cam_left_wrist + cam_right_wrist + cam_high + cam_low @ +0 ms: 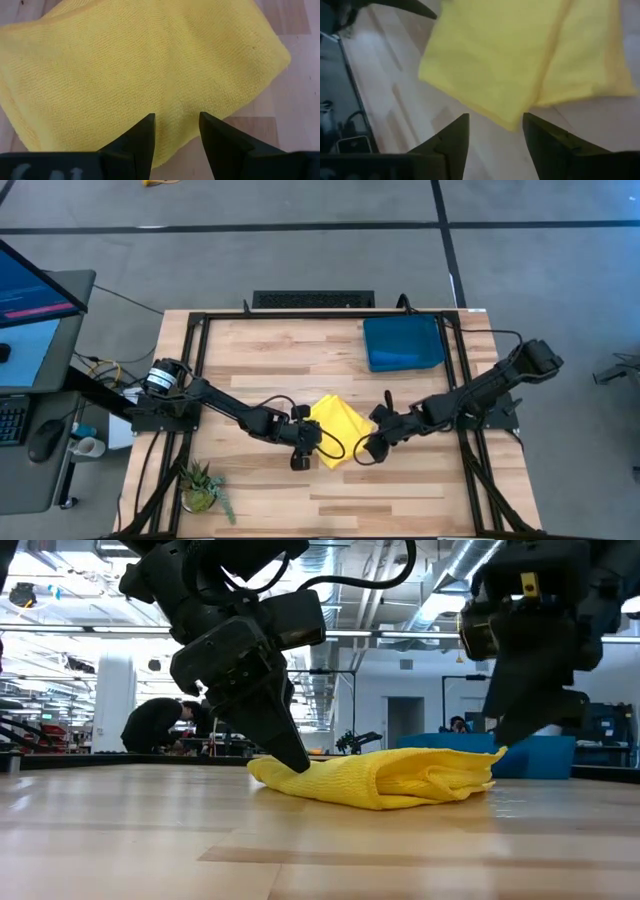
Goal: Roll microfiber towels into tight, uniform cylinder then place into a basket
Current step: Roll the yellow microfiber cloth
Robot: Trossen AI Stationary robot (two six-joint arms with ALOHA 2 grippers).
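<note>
Folded loosely, 1 yellow towel (337,423) lies mid-table between 2 grippers. Left gripper (176,131) stands spread with its fingertips at the cloth's edge; right gripper (495,131) hovers spread, apparently gripping nothing. Farther back, the blue basket (402,343) looks empty.

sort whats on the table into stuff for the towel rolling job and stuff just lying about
For the job: yellow towel, basket, left gripper, right gripper.
Lying about: potted plant.
</note>
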